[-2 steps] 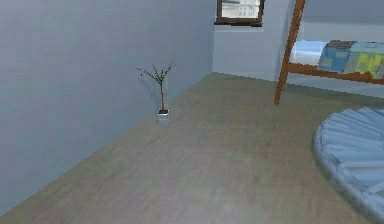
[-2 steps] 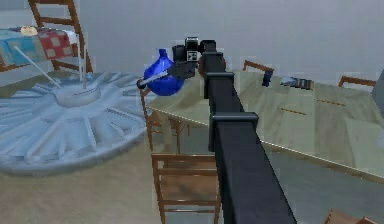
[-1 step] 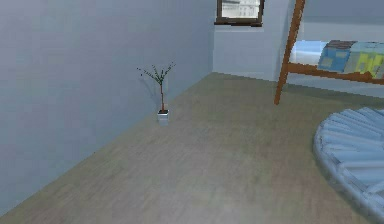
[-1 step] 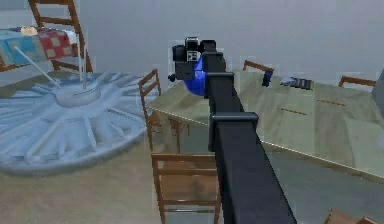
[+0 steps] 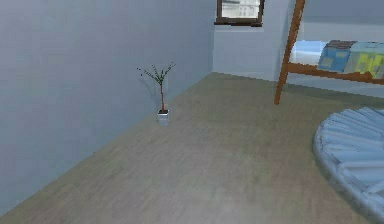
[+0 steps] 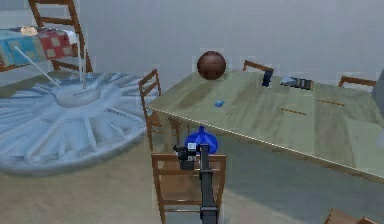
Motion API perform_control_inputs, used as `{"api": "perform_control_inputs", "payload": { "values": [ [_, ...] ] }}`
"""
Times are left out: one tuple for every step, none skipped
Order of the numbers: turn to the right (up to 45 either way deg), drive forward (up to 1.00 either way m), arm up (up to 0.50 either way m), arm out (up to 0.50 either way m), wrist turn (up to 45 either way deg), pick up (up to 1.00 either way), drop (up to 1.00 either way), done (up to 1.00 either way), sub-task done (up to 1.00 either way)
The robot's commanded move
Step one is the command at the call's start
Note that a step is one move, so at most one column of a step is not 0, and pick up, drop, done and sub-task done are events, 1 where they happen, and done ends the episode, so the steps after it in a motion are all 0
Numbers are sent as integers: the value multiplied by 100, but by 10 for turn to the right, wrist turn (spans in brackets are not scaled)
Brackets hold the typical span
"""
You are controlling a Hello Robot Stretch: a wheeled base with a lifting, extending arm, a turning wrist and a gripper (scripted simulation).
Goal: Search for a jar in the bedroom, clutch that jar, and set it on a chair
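My arm rises from the arm side view's bottom edge, and the gripper (image 6: 184, 152) stands above a wooden chair (image 6: 188, 182) pulled up to the near edge of a long wooden table (image 6: 300, 115). A rounded bright blue thing (image 6: 203, 137) sits right at the gripper's end, against the table's edge and the chair's back. I cannot tell whether the gripper holds it or whether it rests on something. A second, small blue thing (image 6: 219, 102) lies on the tabletop.
On the table are a brown ball (image 6: 211, 65) and dark items (image 6: 296, 83). More chairs (image 6: 150, 92) ring it. A round blue rug (image 6: 70, 112) and a wooden bunk bed (image 5: 335, 55) are nearby. A potted plant (image 5: 162, 95) stands by the blue wall.
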Motion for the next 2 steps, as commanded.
{"api": "perform_control_inputs", "payload": {
  "values": [
    [0,0,-32,0,0,0,0,0,0],
    [0,0,0,0,0,0,100,0,0]
  ]
}}
